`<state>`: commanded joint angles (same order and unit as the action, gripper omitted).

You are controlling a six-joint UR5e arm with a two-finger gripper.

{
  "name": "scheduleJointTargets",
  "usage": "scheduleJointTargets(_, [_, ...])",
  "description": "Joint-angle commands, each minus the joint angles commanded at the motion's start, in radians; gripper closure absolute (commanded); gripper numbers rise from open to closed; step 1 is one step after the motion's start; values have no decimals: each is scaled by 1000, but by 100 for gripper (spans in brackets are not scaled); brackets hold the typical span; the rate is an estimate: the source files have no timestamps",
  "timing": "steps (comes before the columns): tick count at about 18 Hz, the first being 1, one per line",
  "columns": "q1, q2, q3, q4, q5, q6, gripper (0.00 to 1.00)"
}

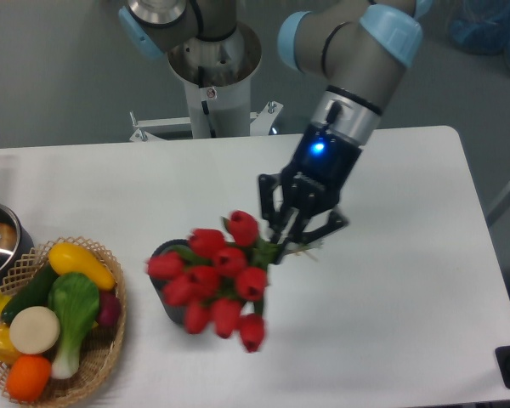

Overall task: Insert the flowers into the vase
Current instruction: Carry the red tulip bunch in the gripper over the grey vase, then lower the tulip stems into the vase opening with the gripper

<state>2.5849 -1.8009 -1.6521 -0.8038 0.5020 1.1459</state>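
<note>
Flowers (212,276) motion-blurred, covering most of vase (172,308).

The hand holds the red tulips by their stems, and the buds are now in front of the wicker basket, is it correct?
Not quite. In the camera view the hand holds the tulips by the stems, but the buds overlap the dark grey vase, not the wicker basket.

Red closed tulip buds on green stems (214,276) hide most of the dark grey ribbed cylindrical vase (175,308). The white tabletop (408,280) carries a tan woven wicker basket (98,374) near its left edge, filled with yellow, green, white and orange toy vegetables (47,319).
</note>
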Motion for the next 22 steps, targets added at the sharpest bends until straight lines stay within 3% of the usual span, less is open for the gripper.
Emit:
scheduleJointTargets(4, [-41, -8, -53, 2, -150, 49, 86])
scheduleJointTargets(6, [-40, -8, -90, 2, -268, 95, 86])
scheduleJointTargets(12, [-26, -8, -164, 2, -471, 172, 86])
scheduleJointTargets(22, [-22, -38, -230, 0, -522, 227, 86])
